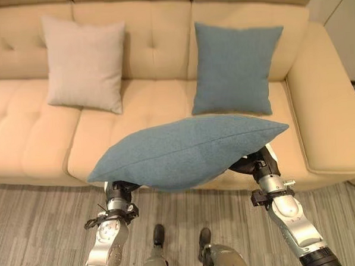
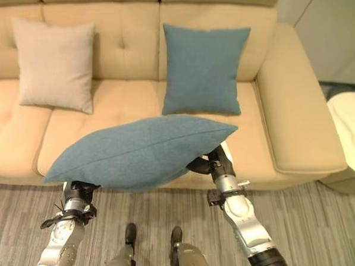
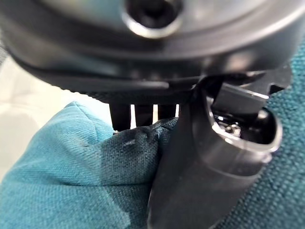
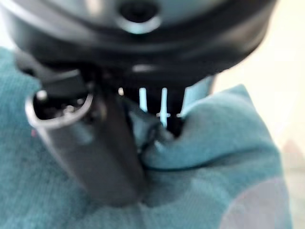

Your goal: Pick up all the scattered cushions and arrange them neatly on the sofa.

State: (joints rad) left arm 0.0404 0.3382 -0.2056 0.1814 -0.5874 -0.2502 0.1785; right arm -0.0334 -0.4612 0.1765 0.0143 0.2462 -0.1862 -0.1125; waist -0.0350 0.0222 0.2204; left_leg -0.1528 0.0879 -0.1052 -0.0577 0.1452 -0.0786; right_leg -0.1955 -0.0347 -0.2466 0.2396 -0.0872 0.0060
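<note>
A teal cushion hangs upright in the air over the sofa's front edge, held at both ends. My left hand pinches its left corner between thumb and fingers. My right hand pinches the right corner the same way. In the eye views the cushion hides most of both hands; part of the right hand shows below its right end. On the beige sofa a second teal cushion leans upright against the backrest at the right, and a beige cushion leans at the left.
The sofa's right armrest runs along the right side. Grey striped carpet lies in front of the sofa. A pale rounded object stands beyond the armrest. The seat between the two leaning cushions is bare.
</note>
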